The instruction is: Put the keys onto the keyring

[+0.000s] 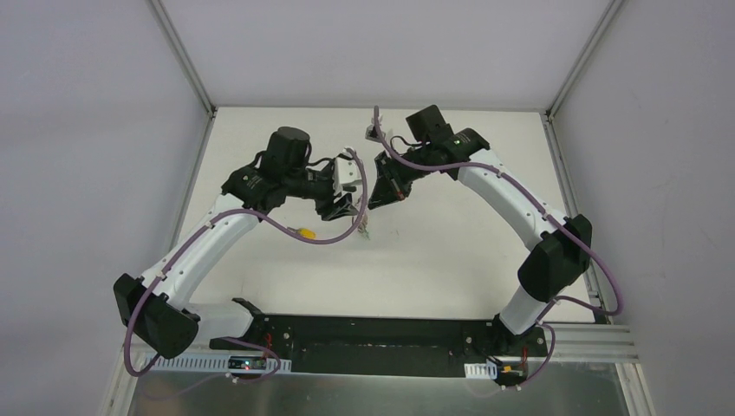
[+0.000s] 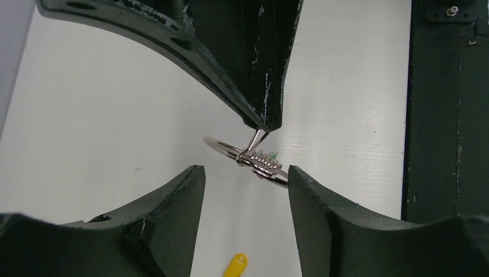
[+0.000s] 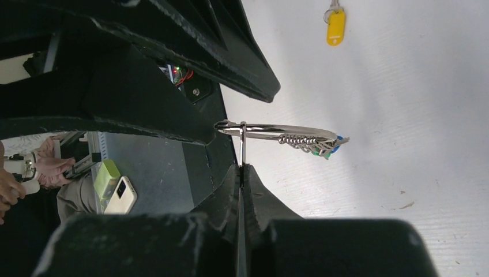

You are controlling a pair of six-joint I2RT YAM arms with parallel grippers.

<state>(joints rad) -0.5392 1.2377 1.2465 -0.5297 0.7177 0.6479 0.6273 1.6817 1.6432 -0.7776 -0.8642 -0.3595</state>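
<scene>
The keyring [image 3: 277,131] hangs in the air between my two grippers, seen edge-on. A fan of small silver keys [image 3: 297,140] hangs on it, with a green head [image 3: 317,152] and a blue head [image 3: 341,139] at its end. My right gripper [image 3: 242,167] is shut on a thin silver key [image 3: 243,147] that hangs on the ring. My left gripper [image 2: 245,173] is open; the ring [image 2: 222,147] lies across its gap, its right end at the right finger [image 2: 323,208]. The yellow-orange key [image 2: 236,265] lies loose on the table, also in the top view [image 1: 302,232].
The black base plate [image 2: 444,115] runs along the table's near edge. Beyond it, off the table, lie a phone [image 3: 121,196] and a person's hand [image 3: 11,184]. White walls and frame posts [image 1: 186,61] enclose the table.
</scene>
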